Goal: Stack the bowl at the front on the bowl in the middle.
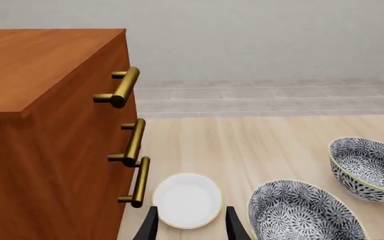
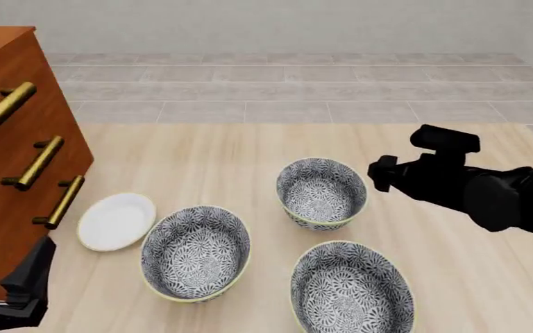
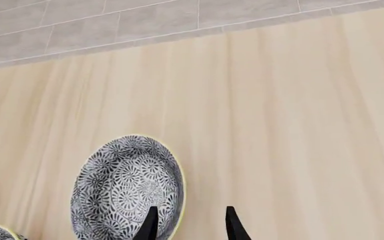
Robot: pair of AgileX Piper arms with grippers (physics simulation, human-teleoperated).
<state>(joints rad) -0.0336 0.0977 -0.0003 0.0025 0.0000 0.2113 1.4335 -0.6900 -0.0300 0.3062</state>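
Black-and-white floral patterning covers the bowl at the front (image 2: 352, 291) inside and out, with a thin cream rim around its deep round form; it stands upright, empty, at the table's (image 2: 452, 277) near edge, right of centre, partly cut off by the front view's lower border. The bowl in the middle (image 2: 195, 252) carries the same pattern and rim, appears the same size, and stands upright just to the left and slightly farther in, apart from the front bowl. A third matching bowl (image 2: 321, 193) stands farther back, toward the table's centre, separate from both. A small plain white dish (image 2: 116, 220) lies near the left side, just beside the middle bowl and close to a wooden cabinet (image 2: 7, 180) with brass bar handles (image 2: 44, 162) at the table's left edge. The right gripper (image 3: 189, 225) is raised above the table to the right of the third bowl, fingers spread apart with nothing between them. The left gripper (image 1: 190, 226) sits low at the near left corner beside the cabinet, fingers likewise apart and empty, with the white dish showing beyond them.
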